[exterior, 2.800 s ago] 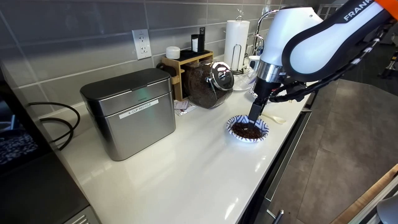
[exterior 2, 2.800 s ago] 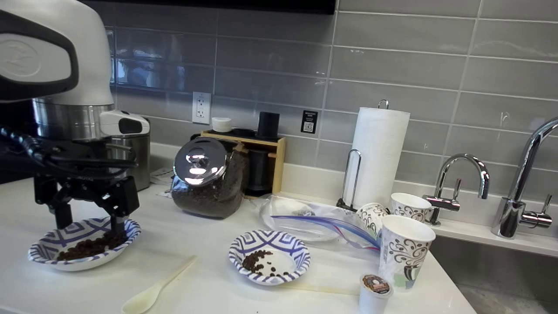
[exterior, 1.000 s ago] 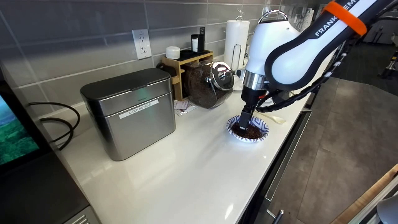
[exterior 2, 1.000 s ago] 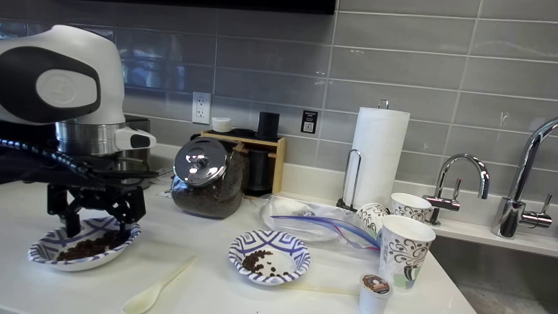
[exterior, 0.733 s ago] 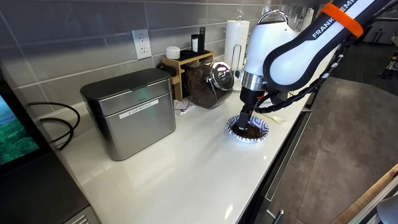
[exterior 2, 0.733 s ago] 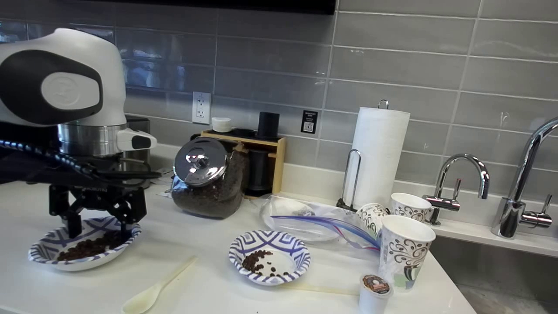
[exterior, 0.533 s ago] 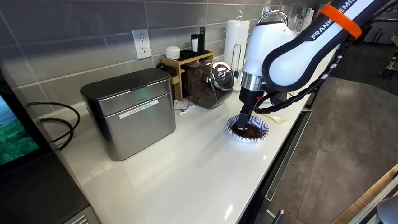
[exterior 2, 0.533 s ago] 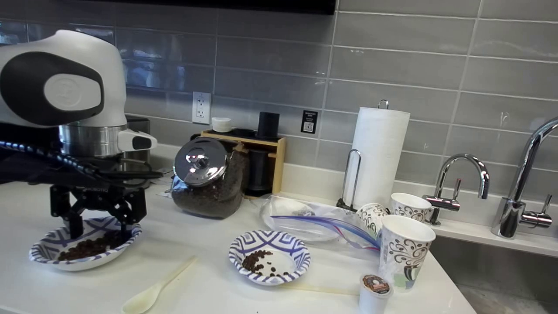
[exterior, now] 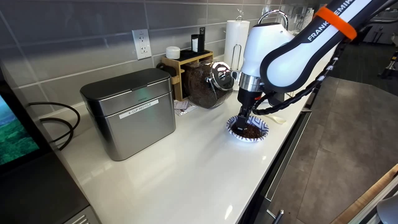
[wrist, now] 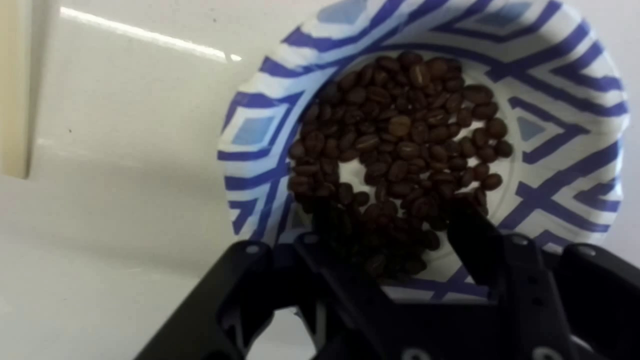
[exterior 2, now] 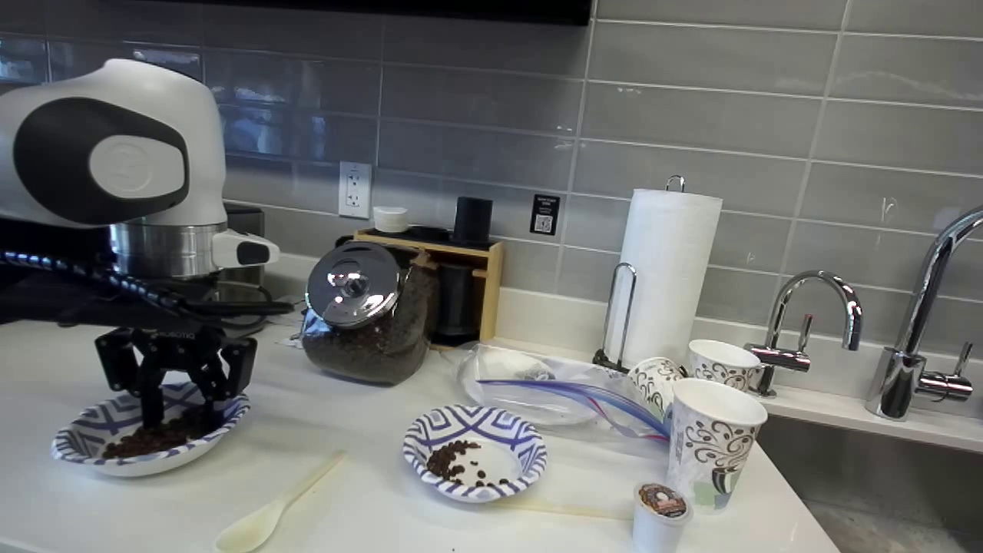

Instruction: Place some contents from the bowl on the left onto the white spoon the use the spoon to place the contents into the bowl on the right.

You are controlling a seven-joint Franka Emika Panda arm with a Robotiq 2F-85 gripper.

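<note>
Left bowl (exterior 2: 84, 438): probably light, easily shoved.
Gripper (exterior 2: 180, 421): jaws apart, low inside that bowl.
White spoon (exterior 2: 270, 514): right of bowl; likely light; hold mid-handle.
Beans (wrist: 400, 130): mostly in left bowl; likely hard, slippery; pinch mid-heap.

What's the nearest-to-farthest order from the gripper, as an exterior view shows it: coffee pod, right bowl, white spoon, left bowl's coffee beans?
1. Coffee beans: in the left bowl, right at the gripper.
2. White spoon: lower left of the picture.
3. Right bowl: mid-picture, past the spoon.
4. Coffee pod: farthest right of these.
</note>
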